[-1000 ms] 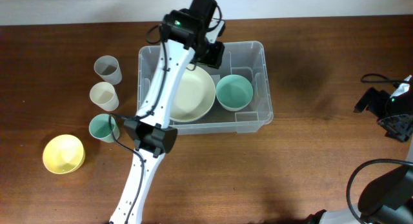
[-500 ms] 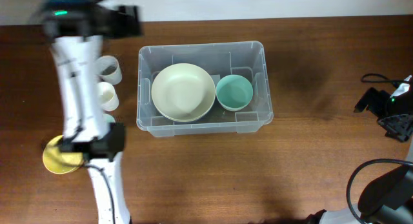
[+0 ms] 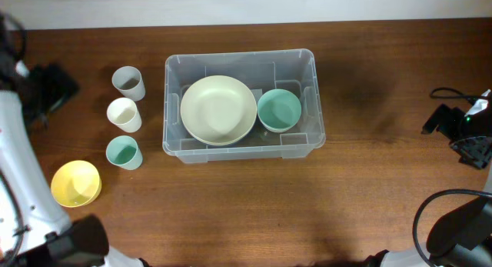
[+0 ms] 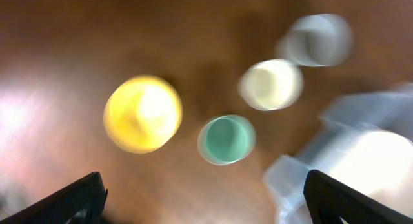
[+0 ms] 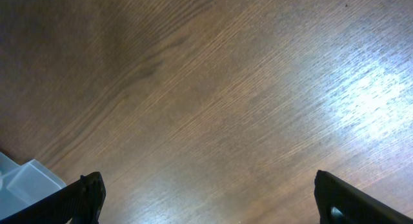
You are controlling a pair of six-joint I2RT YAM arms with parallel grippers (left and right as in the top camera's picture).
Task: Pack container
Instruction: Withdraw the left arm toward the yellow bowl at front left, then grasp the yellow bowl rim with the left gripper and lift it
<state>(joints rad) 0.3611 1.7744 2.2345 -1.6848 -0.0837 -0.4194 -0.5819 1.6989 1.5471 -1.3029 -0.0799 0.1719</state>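
Note:
The clear plastic container (image 3: 240,56) stands at mid-table. Inside it sit a large cream bowl (image 3: 218,109) and a smaller teal bowl (image 3: 279,110). My left gripper (image 3: 50,90) is at the far left edge, well away from the container. In the blurred left wrist view it is open and empty (image 4: 206,198), above a yellow bowl (image 4: 142,113), a teal cup (image 4: 226,139), a cream cup (image 4: 271,85) and a grey cup (image 4: 319,40). My right gripper (image 3: 442,119) is at the far right, open and empty over bare wood (image 5: 210,195).
Left of the container stand a grey cup (image 3: 128,82), a cream cup (image 3: 124,114) and a teal cup (image 3: 123,152), with a yellow bowl (image 3: 75,183) near the front left. A container corner shows in the left wrist view (image 4: 361,159) and the right wrist view (image 5: 19,175).
My left arm has swung from above the container, over the cups, to the table's far left edge. The cream bowl stays in the container. The right arm has not moved.

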